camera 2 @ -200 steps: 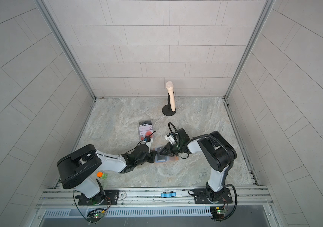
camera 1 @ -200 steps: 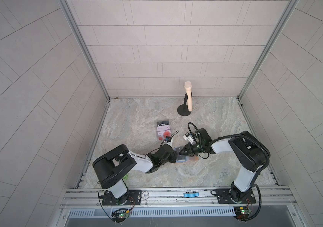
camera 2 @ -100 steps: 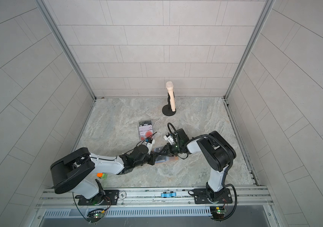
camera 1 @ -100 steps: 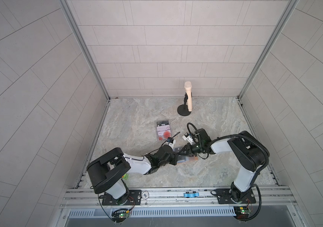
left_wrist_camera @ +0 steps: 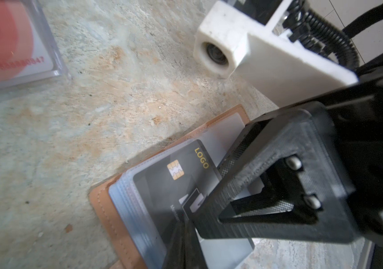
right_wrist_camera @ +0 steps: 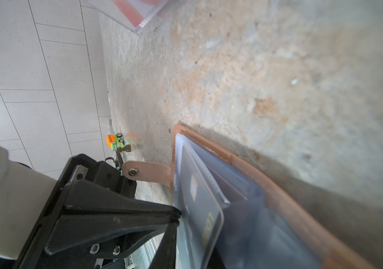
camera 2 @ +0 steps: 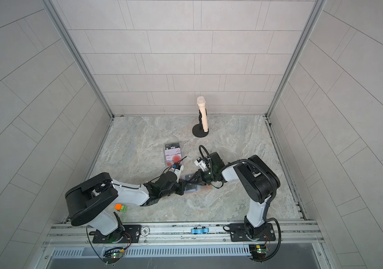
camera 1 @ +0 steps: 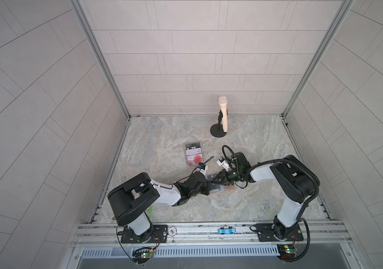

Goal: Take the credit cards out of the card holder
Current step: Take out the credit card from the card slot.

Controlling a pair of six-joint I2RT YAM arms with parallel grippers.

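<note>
My left pincer (right_wrist_camera: 178, 213) is pressed fully together. Its tip meets the edge of the dark card (left_wrist_camera: 169, 184), the one with a gold chip and "LOGO", which sits in the top clear sleeve (right_wrist_camera: 251, 216). Whether the tip actually pinches that card I cannot tell. My right pincer (camera 1: 219, 179) reaches in from the opposite side with its tip over the same page, just beside the left tip. Its jaws look narrow, but I cannot tell whether they grip anything.

Both tips sit over the card holder (left_wrist_camera: 105, 216), a single tan leather booklet lying open on the surface (camera 1: 162, 139). Its snap tab (right_wrist_camera: 148, 172) sticks out on the left pincer's side. The top sleeve is tilted up off the stack beneath it.

Toward the back wall, apart from the holder, lies one clear plastic box (left_wrist_camera: 55, 68). It holds three overlapping cards: a dark grey "Vip" card (camera 1: 194, 147), a pale pink card (camera 1: 194, 152) and a white card with red circles (camera 1: 195, 159). That makes four cards by my count, one in the holder and three in the box.

Farther back stands one microphone (camera 1: 223, 114) on a round black stand. One green and orange toy car (camera 2: 121, 207) sits near my left arm's base.
</note>
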